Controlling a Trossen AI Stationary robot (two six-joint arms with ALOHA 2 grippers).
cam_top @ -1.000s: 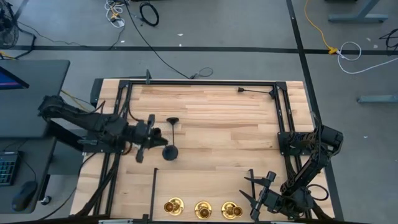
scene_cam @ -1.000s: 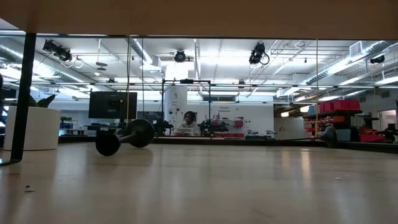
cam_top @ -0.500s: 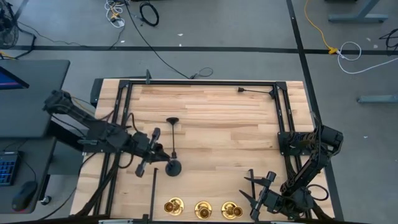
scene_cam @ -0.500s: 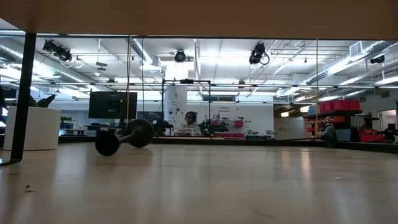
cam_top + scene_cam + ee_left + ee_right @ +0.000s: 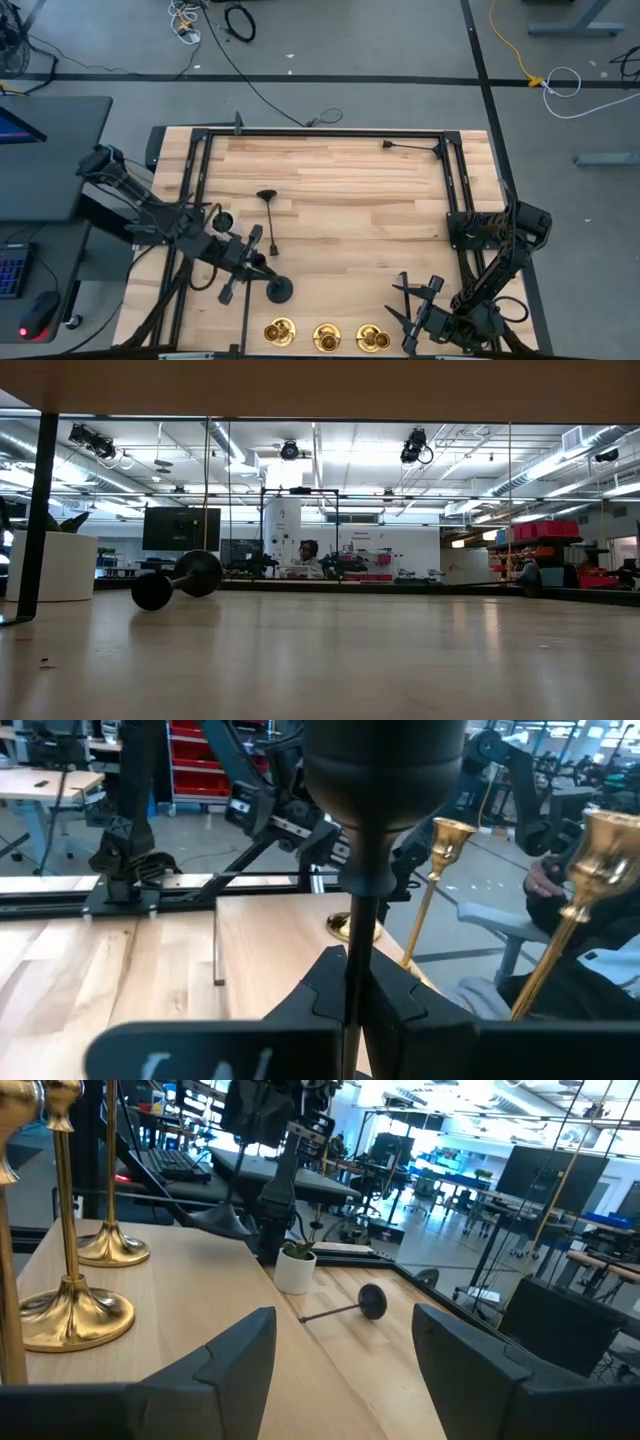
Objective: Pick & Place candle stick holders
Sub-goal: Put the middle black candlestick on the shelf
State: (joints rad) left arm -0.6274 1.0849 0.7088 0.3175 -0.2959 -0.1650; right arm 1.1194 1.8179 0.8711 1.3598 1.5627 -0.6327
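My left gripper [image 5: 258, 272] is shut on a matte black candle stick holder [image 5: 278, 290] at the near left of the table. A second black holder [image 5: 268, 218] lies on its side on the wood farther back; it also shows in the low view [image 5: 176, 582] and the right wrist view [image 5: 348, 1307]. Three brass-gold holders [image 5: 327, 337] stand on their bases in a row at the near edge. My right gripper [image 5: 414, 312] is open and empty at the near right, to the right of the gold row. My left gripper pinches the black holder's thin stem [image 5: 357, 925] between its two fingers. The fingers come level from the table's left and lie across the stem. The holder stands about upright in the hold, its candle cup above the fingers. Whether its lower end touches the table is hidden.
A small white pot with a green plant [image 5: 222, 219] stands just behind my left arm. A black frame rail [image 5: 320, 133] runs round the table, and a thin dark rod [image 5: 246, 305] lies near the gold row. Bare wood fills the middle and right [image 5: 370, 210].
My left gripper has carried the black holder toward the table's near edge, closer to the gold row, still shut on it. The white pot now shows behind the arm. The lying black holder has shifted a little toward the table's left.
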